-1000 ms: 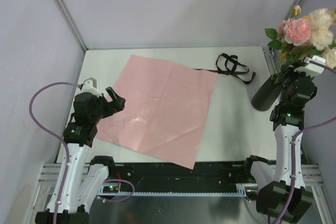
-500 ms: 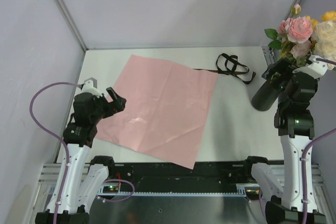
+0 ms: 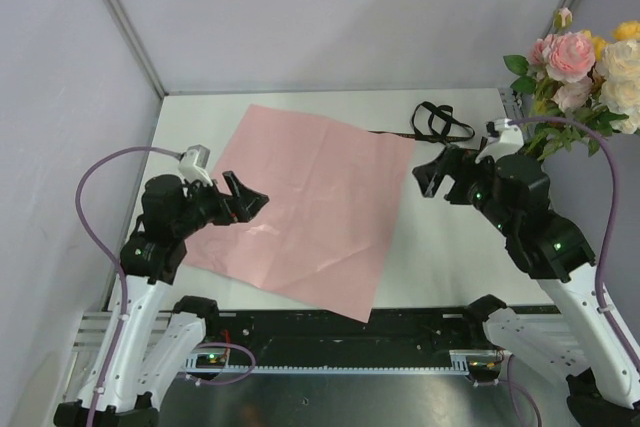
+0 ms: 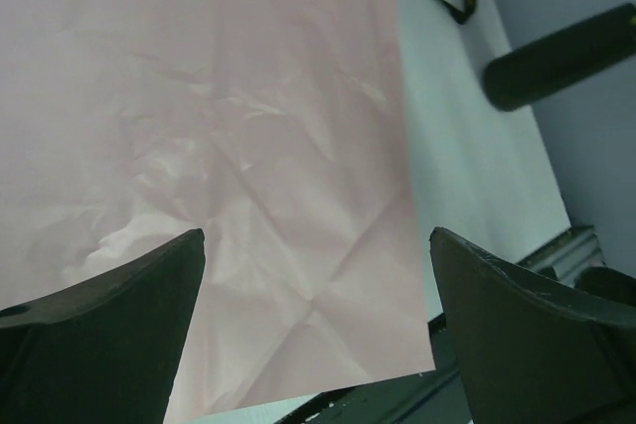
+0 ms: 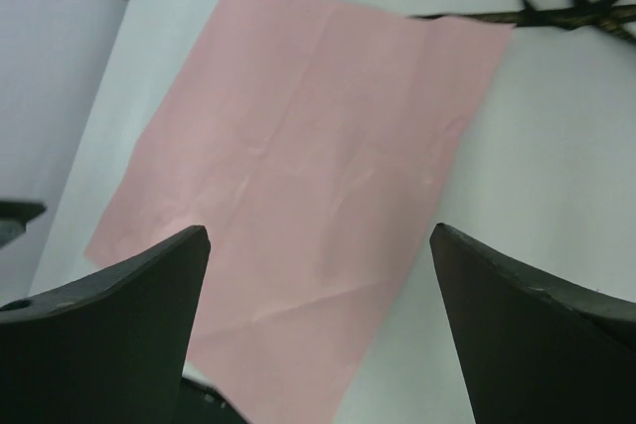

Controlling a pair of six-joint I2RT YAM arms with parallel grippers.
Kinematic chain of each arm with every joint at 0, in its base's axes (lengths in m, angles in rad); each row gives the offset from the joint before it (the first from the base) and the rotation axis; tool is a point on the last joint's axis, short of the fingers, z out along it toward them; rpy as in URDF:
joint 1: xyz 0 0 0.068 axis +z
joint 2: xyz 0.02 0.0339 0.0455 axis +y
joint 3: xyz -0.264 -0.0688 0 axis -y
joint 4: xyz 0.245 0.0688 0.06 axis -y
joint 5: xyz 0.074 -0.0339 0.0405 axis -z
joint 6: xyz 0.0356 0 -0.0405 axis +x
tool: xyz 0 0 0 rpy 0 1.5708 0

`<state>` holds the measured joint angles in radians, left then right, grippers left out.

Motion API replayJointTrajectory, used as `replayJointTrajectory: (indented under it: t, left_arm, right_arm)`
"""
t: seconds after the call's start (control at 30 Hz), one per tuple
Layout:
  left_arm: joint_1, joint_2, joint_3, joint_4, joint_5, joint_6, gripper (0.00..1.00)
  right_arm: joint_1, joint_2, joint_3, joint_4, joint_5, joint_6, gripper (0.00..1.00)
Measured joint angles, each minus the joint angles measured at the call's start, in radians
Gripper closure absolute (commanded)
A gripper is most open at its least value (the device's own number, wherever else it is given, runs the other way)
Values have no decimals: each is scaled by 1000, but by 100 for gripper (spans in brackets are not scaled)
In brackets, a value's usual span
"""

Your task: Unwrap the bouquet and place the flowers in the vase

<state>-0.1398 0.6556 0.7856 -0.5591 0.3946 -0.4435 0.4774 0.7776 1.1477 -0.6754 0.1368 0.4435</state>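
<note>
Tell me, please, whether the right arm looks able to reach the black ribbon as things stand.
Probably yes. The right gripper hangs open well above the level of the ribbon, which lies on bare table with nothing between them.

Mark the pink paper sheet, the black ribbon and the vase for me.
pink paper sheet (image 3: 310,207), top external view, middle of the flat sheet.
black ribbon (image 4: 459,5), left wrist view, its thick end towards the vase.
vase (image 4: 561,55), left wrist view, its dark side wall.

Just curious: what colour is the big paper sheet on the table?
The paper sheet is plain pink, creased; best from the top camera.
</note>
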Motion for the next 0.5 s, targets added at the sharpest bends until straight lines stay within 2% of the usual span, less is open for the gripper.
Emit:
replayJointTrajectory:
  t: [0.2, 0.5]
  left_arm:
    - [-29, -32, 61, 14, 60, 1, 0]
    - [-33, -120, 78, 26, 80, 31, 0]
  right_arm:
    - [57, -25, -75, 14, -82, 33, 1]
    - [58, -215, -304, 78, -153, 61, 1]
